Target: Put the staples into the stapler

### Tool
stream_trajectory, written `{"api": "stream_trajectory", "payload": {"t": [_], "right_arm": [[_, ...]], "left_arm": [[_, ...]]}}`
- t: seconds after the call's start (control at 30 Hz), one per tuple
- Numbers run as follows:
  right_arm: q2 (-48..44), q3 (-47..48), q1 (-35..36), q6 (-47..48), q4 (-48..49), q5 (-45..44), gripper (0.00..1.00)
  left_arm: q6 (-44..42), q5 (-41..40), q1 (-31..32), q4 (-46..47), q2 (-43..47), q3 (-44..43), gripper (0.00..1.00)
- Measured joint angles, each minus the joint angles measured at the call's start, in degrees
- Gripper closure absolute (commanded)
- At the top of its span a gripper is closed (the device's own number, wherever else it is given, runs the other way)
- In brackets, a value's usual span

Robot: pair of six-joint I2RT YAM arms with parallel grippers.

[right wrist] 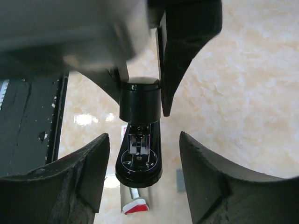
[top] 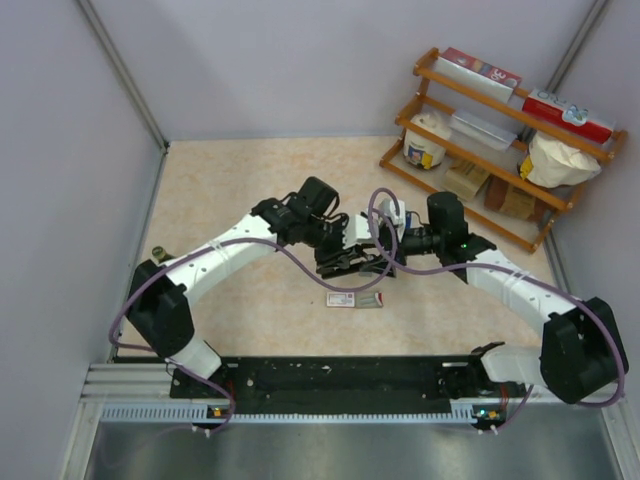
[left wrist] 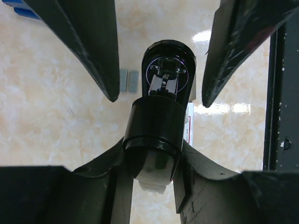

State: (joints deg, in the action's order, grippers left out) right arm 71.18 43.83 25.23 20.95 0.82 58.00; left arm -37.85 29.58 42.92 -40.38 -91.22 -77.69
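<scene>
1. Stapler [left wrist: 154, 130]: black, held clear of the table [left wrist: 46, 121] at the middle of the work area, between the two arms. Its rounded end, with a bright metal part inside, points toward the right arm.
2. Left gripper [left wrist: 152, 151]: closed tight on the stapler's body, one finger pressed to each side.
3. Right gripper [right wrist: 142, 137]: jaws spread wide, one finger on either side of the stapler's rounded end, touching neither side. It holds nothing.
4. Staples [left wrist: 128, 79]: two short grey strips lying flat, side by side on the table near the stapler. Neither arm grips them.
5. Box [left wrist: 189, 128]: small, flat, white with red print. It lies on the table beneath the stapler, partly hidden by it.
6. Wooden rack [top: 500, 150]: far right corner, stocked with containers, well apart from both arms.
</scene>
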Motion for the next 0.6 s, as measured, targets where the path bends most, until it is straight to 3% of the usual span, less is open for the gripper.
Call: {"api": "stream_trajectory", "payload": {"t": [0.17, 0.3, 0.6], "right_arm": [[1.95, 0.04, 0.26, 1.38, -1.42, 0.44, 0.60], [2.64, 0.04, 0.33, 3.23, -3.04, 0.74, 0.80], [4.13, 0.11, 0.39, 6.01, -3.15, 1.25, 1.00]], "left_arm": [[1.09, 0.61, -0.02, 0.26, 1.44, 0.00, 1.00], [2.14, -0.11, -0.13, 0.28, 2.62, 0.00, 1.00], [4.42, -0.07, -2.51, -0.02, 6.10, 0.00, 1.00]]}}
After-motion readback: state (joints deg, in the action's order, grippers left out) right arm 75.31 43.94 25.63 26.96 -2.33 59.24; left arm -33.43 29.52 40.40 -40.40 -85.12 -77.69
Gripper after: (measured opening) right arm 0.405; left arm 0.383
